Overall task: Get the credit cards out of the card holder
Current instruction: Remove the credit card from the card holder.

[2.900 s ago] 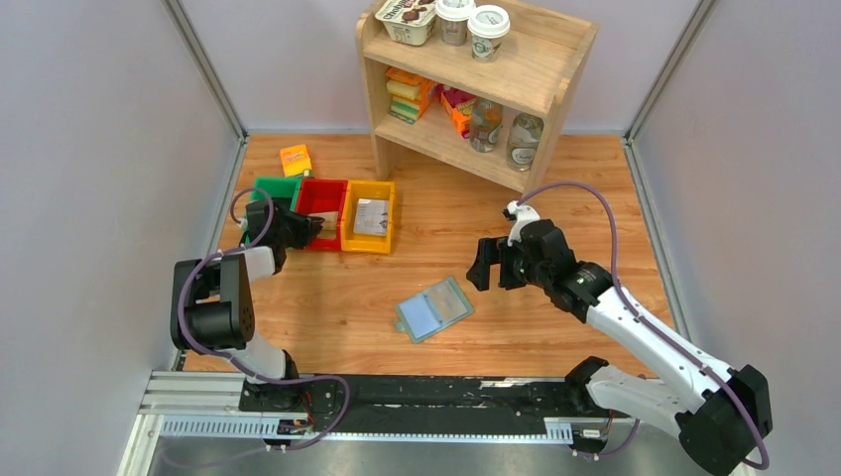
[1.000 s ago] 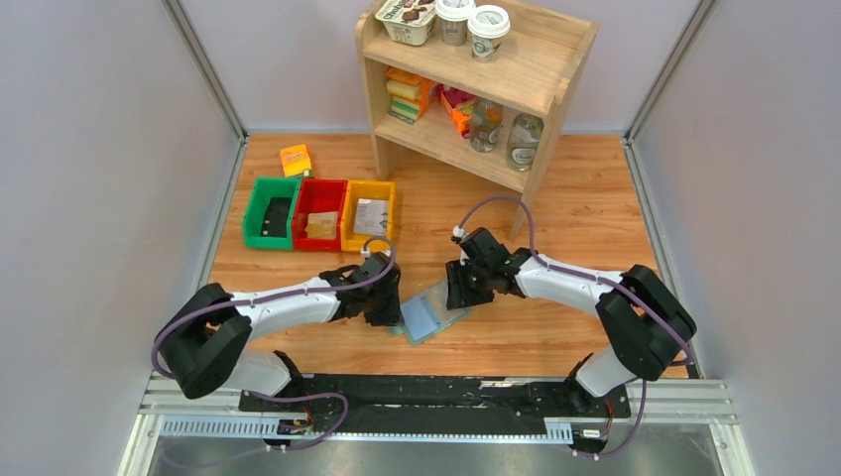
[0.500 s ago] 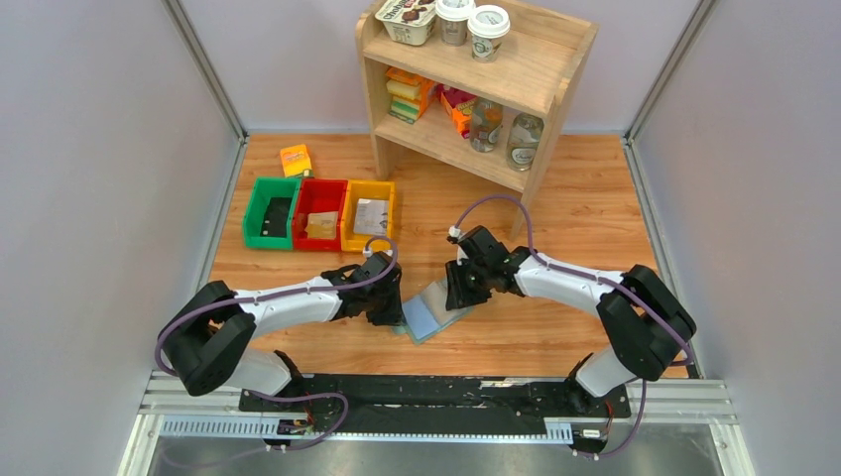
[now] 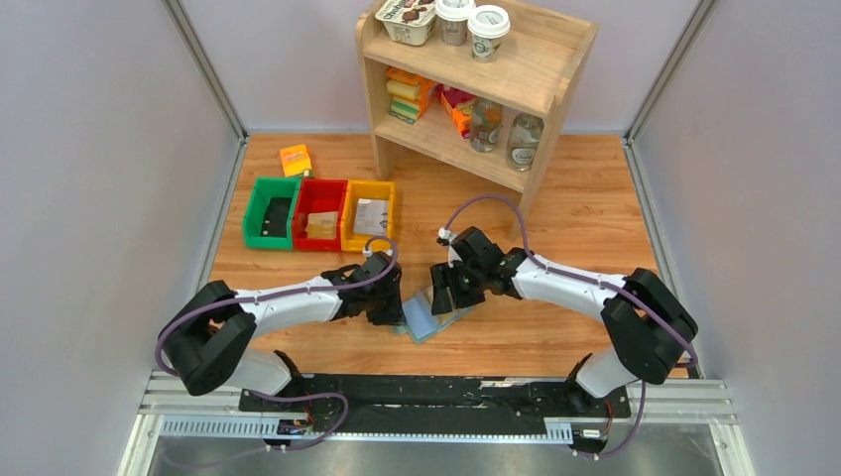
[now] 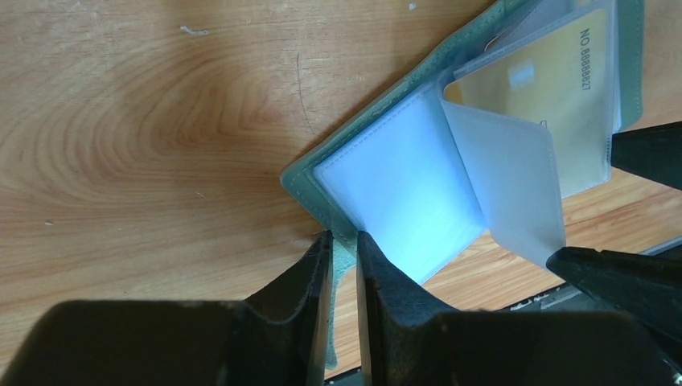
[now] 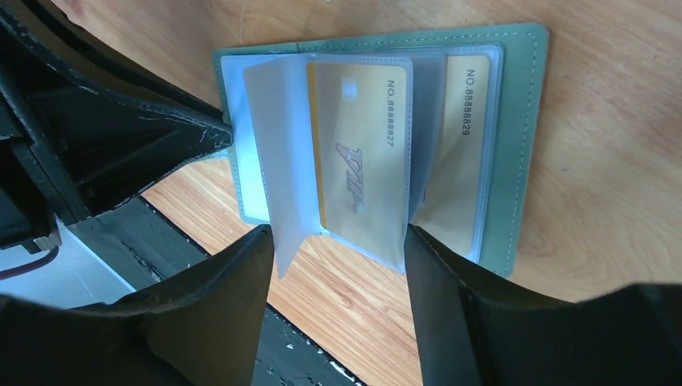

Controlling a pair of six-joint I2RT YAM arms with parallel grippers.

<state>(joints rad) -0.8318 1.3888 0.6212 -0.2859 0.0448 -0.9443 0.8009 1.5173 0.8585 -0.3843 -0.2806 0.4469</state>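
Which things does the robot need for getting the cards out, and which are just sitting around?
For the job: card holder, gold cards in its clear sleeves, left gripper pinching its corner, right gripper open around a sleeve.

Just lying about: green bin, red bin, yellow bin, orange packet, wooden shelf with cups and jars.
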